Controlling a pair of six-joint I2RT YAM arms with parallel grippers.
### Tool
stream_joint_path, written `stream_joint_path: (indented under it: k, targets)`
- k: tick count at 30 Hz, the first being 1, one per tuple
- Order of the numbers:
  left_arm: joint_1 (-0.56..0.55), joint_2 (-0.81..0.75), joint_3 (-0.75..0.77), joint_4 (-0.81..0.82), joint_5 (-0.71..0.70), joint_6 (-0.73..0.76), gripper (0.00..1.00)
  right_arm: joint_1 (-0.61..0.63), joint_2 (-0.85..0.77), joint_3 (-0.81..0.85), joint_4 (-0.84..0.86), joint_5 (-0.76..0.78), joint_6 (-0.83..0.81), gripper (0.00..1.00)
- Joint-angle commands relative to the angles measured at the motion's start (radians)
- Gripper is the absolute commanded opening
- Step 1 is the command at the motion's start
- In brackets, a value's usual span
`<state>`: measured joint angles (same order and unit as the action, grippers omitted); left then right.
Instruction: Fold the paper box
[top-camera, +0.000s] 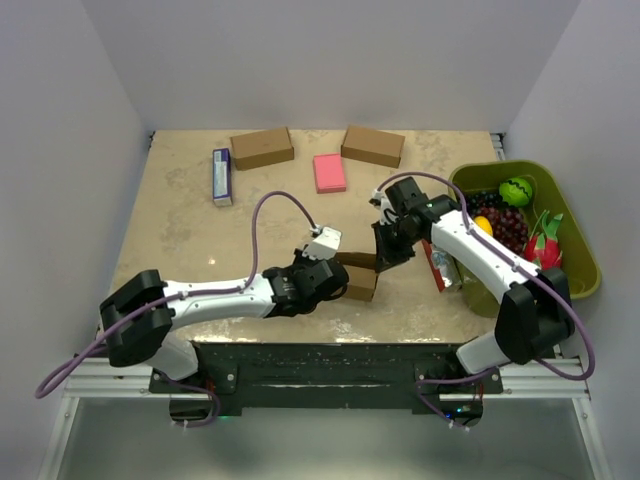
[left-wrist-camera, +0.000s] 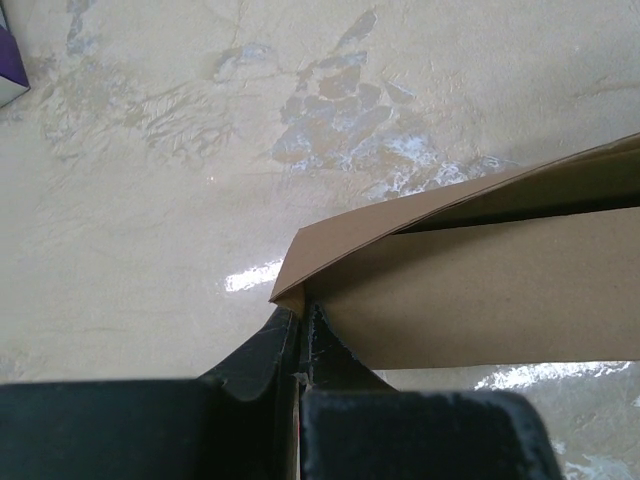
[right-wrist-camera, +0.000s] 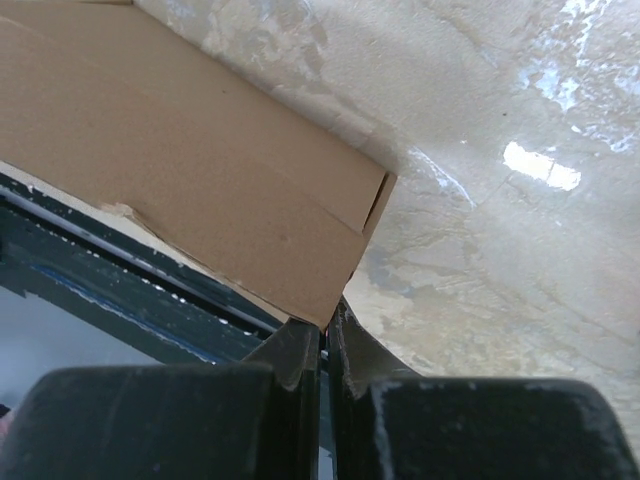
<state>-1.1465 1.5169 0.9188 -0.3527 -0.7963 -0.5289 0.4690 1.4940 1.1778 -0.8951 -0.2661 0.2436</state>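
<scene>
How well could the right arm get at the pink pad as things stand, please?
Probably yes, though not at once: its hand is shut on the box. The pad lies a short way beyond, with nothing standing between them.

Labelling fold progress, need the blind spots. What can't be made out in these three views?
- Left wrist: the paper box runs off the right edge. Only the corner pinched in the left gripper shows.
- Right wrist: the box is cut by the top and left edges. The right gripper hides the tip of its pinched corner.
- Top view: both grippers cover most of the box, so flap positions are unreadable.
- Top view: print on the blue carton is too small.
</scene>
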Motion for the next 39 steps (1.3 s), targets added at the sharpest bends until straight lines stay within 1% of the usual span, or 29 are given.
stream_joint_path:
  k: [1,9,14,19,26,32,36,39]
  targets:
    - [-0.015,0.101,-0.034,-0.046,0.278,-0.025,0.00,0.025,-0.035,-0.046,0.102,-0.136,0.049,0.00]
    - [-0.015,0.106,-0.014,-0.049,0.295,-0.026,0.00,0.029,-0.075,-0.095,0.111,-0.038,0.066,0.00]
    - [-0.016,0.115,-0.009,-0.048,0.307,-0.028,0.00,0.040,-0.083,-0.102,0.075,0.047,0.059,0.00]
    - [-0.016,0.117,-0.003,-0.051,0.315,-0.031,0.00,0.048,-0.103,-0.112,0.055,0.080,0.059,0.00]
    - [-0.015,0.115,0.006,-0.052,0.319,-0.034,0.00,0.083,-0.129,-0.158,0.087,0.114,0.098,0.00]
    - [-0.016,0.109,0.011,-0.046,0.327,-0.036,0.00,0.111,-0.187,-0.193,0.150,0.152,0.186,0.00]
    - [-0.016,0.103,0.020,-0.035,0.338,-0.034,0.00,0.187,-0.215,-0.216,0.182,0.237,0.247,0.00]
    - [-0.015,0.103,0.026,-0.028,0.348,-0.028,0.00,0.218,-0.244,-0.245,0.203,0.277,0.292,0.00]
